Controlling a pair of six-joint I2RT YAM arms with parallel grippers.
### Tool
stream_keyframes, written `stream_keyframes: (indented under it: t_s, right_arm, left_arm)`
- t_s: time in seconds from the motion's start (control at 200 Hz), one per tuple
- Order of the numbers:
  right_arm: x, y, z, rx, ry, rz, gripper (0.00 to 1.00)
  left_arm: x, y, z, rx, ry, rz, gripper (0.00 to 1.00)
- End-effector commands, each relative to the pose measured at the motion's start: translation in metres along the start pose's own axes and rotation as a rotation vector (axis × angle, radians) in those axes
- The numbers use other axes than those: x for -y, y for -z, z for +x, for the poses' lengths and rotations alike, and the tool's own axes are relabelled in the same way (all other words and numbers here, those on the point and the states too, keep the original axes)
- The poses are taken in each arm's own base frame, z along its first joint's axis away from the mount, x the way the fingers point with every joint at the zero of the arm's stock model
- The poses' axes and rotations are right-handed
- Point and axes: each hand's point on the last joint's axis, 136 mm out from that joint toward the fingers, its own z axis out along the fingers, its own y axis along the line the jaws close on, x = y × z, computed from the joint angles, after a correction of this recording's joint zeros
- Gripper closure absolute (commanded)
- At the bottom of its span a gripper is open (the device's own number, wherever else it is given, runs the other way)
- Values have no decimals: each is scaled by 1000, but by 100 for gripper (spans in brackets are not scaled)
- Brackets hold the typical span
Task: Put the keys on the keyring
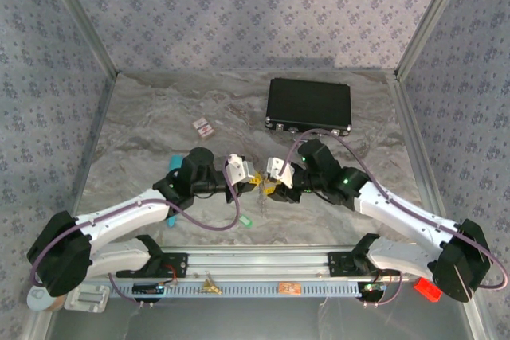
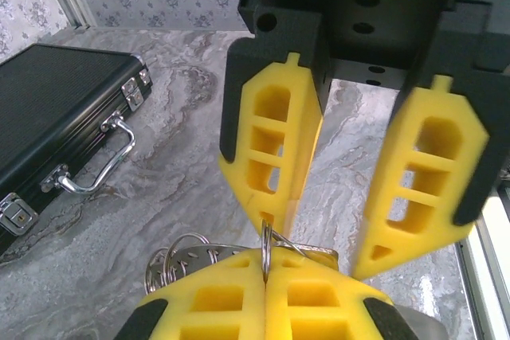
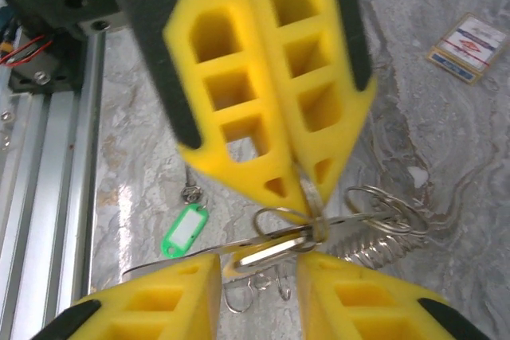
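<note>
Grey marbled table (image 1: pixel 159 117), black case (image 1: pixel 309 105) with silver latches, green key (image 3: pixel 185 231), red-and-white card (image 3: pixel 468 47), blue-grey floral walls (image 1: pixel 239 5)

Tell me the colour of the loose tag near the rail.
The tag is bright green with a white centre, best seen in the right wrist view.

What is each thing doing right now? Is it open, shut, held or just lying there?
silvery-grey metal keyring: pinched in the left tool
left tool: shut on the keyring
right tool: open, jaws apart
small key with bright green head: lying loose, not held
black rectangular case: shut
small red-and-white card: lying flat
</note>
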Motion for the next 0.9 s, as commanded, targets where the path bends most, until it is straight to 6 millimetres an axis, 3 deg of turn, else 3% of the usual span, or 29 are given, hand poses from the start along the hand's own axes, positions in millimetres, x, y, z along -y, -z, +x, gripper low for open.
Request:
stream_keyframes:
  t_s: [0.0, 0.27, 0.445, 0.705, 0.895]
  right_arm:
    - [11, -2, -3, 7, -10, 61, 72]
    - [15, 0, -4, 2, -3, 89, 79]
    - [14, 1, -6, 10, 13, 87, 100]
    - [-1, -6, 23, -133, 25, -20, 100]
    - [-15, -9, 16, -117, 21, -115, 100]
  left_arm:
    - [-1, 6, -23, 82, -17, -9, 100]
    - [-1, 6, -25, 95, -12, -10, 100]
    - [-2, 6, -28, 110, -1, -17, 100]
    - [-1, 7, -35, 142, -29, -9, 100]
    - [4, 6, -37, 150, -51, 19, 100]
